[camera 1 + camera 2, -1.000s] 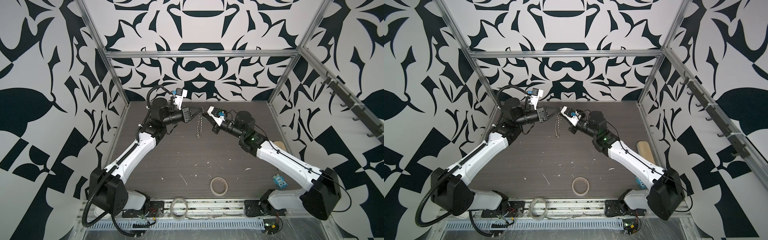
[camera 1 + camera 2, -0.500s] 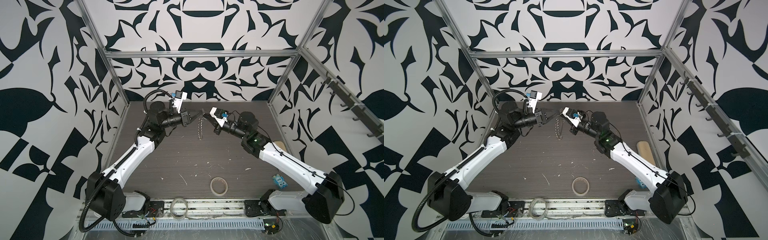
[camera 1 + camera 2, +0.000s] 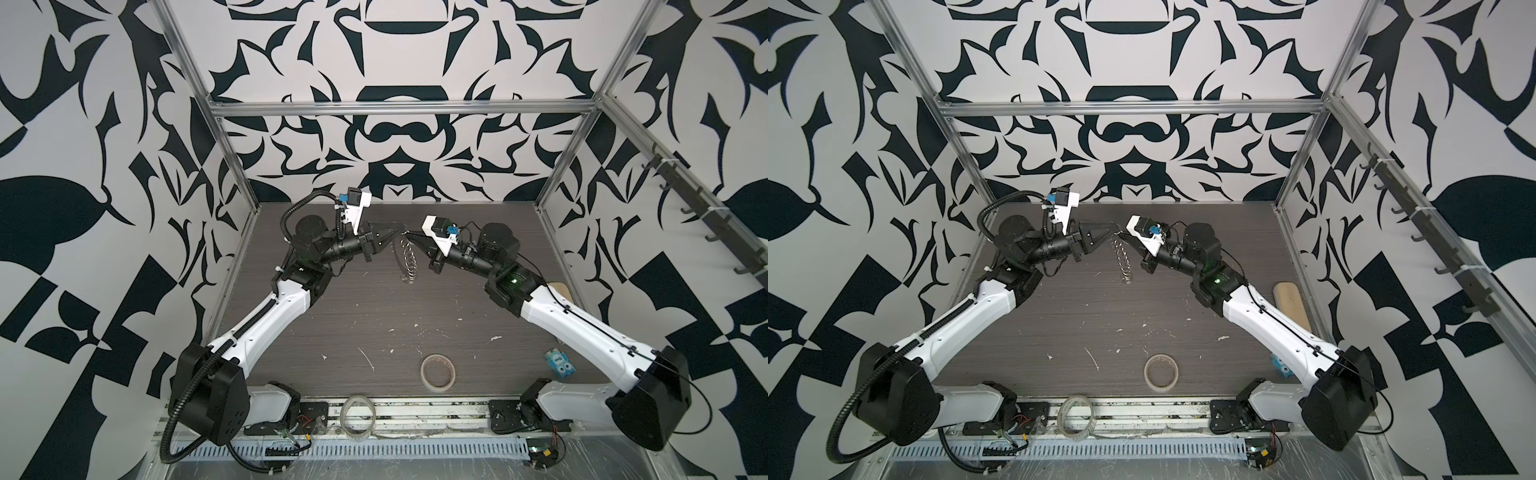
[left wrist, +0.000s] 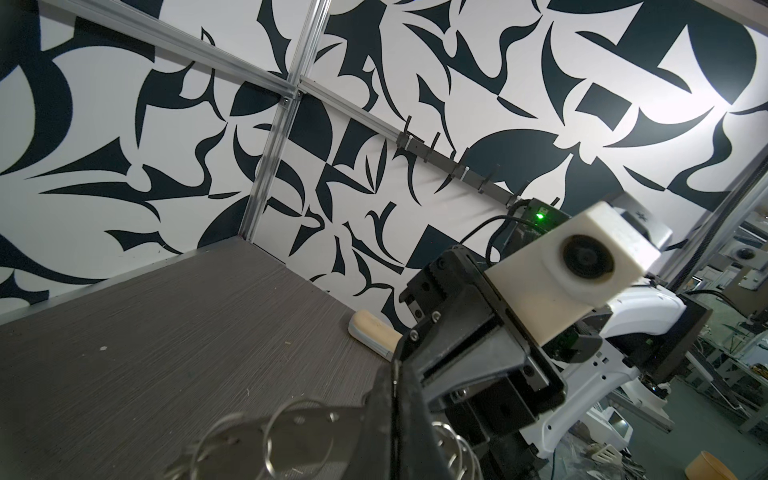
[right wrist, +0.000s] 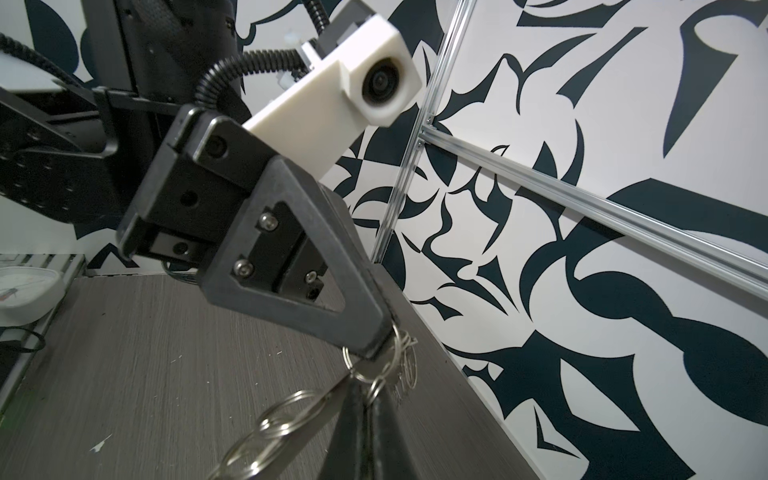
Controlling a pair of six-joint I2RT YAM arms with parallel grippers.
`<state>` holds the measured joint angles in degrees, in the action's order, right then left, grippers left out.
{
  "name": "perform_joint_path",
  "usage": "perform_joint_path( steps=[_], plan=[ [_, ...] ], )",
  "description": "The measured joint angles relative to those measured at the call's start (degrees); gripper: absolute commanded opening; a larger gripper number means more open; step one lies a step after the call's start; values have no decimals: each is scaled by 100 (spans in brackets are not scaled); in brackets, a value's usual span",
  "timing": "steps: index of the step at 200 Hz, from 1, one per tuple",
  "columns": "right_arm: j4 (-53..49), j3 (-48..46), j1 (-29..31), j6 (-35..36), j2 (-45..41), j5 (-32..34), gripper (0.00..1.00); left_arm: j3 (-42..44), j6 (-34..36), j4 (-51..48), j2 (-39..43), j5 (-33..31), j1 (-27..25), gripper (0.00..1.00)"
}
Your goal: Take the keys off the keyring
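The keyring [image 3: 409, 259] [image 3: 1123, 259] is a chain of small silver wire rings that hangs above the back middle of the table in both top views. My left gripper [image 3: 392, 235] [image 4: 395, 382] and my right gripper [image 3: 409, 236] [image 5: 361, 388] meet tip to tip at its top end. Both are shut on the top rings. In the right wrist view the left gripper [image 5: 376, 351] pinches thin rings just above my own fingers. A flat grey strip along the rings, blurred, looks like the key [image 5: 307, 419] [image 4: 291, 432].
A beige tape roll [image 3: 437, 372] lies near the table's front. A clear tape roll [image 3: 358, 415] sits on the front rail. A small blue object [image 3: 560, 360] and a beige block [image 3: 1291, 299] lie by the right edge. A hook rail [image 3: 706, 216] runs along the right wall.
The left arm has drawn back slightly to the left and lower. The right gripper and the hanging keyring have shifted slightly right and lower in the views. Both grippers stay shut.
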<state>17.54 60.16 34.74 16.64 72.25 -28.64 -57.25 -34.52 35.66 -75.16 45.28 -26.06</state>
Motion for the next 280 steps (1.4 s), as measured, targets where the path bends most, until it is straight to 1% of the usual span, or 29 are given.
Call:
perform_joint_path(
  steps=[44, 66, 132, 193, 247, 280],
  plan=[
    [-50, 160, -2, -164, 2, -334, 0, 81, 448, -74, 308, -2, 0, 0],
    [-83, 175, -17, -247, 0, -470, 0, 227, 616, 87, 363, 15, 0, 0],
    [-726, 522, -76, -389, 61, -798, 0, 348, 1062, 293, 380, 177, 2, 0],
    [-1095, 721, -120, -472, 155, -1034, 0, 374, 1663, 153, 439, 260, 13, 0],
    [-1609, 942, -122, -463, 236, -1285, 0, 420, 2531, -240, 603, 452, 17, 0],
    [-2111, 1137, -122, -450, 372, -1405, 0, 378, 3298, -898, 682, 527, 11, 0]
  ],
)
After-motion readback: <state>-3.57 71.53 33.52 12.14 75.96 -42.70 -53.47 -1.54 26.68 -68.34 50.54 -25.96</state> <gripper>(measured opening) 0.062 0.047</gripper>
